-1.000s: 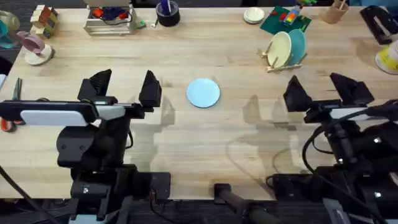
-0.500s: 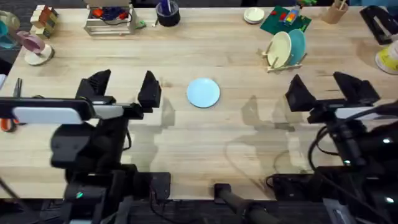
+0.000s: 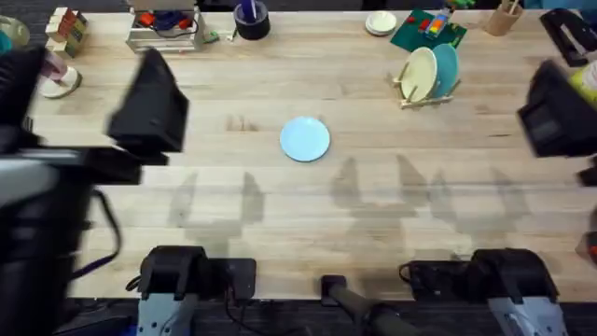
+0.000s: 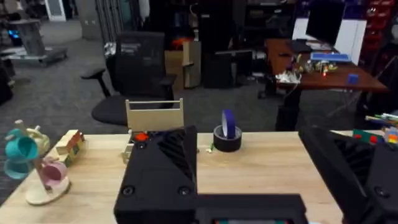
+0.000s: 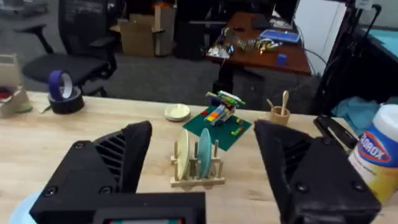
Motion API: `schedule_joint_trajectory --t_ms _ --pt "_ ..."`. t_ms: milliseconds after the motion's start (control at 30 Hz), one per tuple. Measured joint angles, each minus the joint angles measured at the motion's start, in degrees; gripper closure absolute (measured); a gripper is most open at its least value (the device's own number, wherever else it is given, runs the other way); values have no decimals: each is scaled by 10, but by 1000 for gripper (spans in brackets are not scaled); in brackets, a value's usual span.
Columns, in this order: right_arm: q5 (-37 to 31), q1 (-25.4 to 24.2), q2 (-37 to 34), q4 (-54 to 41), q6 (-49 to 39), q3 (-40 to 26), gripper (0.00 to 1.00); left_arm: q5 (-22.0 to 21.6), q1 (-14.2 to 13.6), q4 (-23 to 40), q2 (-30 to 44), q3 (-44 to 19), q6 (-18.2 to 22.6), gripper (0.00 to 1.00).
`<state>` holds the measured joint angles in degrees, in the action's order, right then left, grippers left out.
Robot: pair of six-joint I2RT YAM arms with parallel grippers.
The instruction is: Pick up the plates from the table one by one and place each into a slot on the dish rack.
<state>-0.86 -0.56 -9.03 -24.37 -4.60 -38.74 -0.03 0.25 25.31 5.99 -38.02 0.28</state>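
A pale sky-blue plate point(image 3: 305, 139) lies flat near the middle of the table point(image 3: 280, 205), untouched. At the back right the wooden dish rack point(image 3: 424, 91) holds a cream-yellow plate point(image 3: 419, 73) and a teal plate point(image 3: 446, 67) upright; the right wrist view shows the dish rack point(image 5: 198, 181) with both plates between its own fingers. My left gripper point(image 4: 261, 180) is open and empty, high above the table's left side. My right gripper point(image 5: 205, 186) is open and empty too, raised at the right. The left arm point(image 3: 149, 103) and right arm point(image 3: 558, 117) loom large and blurred.
Along the back edge stand a pale wooden box point(image 3: 166, 28), a blue tape roll point(image 3: 251, 19), a small cream dish point(image 3: 381, 22) and a green mat with bricks point(image 3: 427, 30). A mug tree point(image 4: 34, 165) stands far left, a wipes canister point(image 5: 373, 155) far right.
Both arms have risen from low over the table toward the camera and swung outward. The blue plate and the racked plates have not moved.
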Motion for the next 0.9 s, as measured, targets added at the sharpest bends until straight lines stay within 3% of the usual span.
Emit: schedule_joint_trajectory --t_ms 133,167,467,667,900 --pt "0 0 -101 -73 -6 -109 10 0 0 74 91 -122 2 7" --pt "0 0 -178 -139 -8 -185 10 -1 0 145 164 -209 2 8" --pt "0 0 -365 -346 -12 -398 10 0 0 362 376 -448 -6 8" --pt "0 0 -449 -445 -12 -483 10 3 0 488 493 -566 -12 8" --pt "0 0 -521 -482 -12 -514 9 5 0 572 588 -634 -12 8"
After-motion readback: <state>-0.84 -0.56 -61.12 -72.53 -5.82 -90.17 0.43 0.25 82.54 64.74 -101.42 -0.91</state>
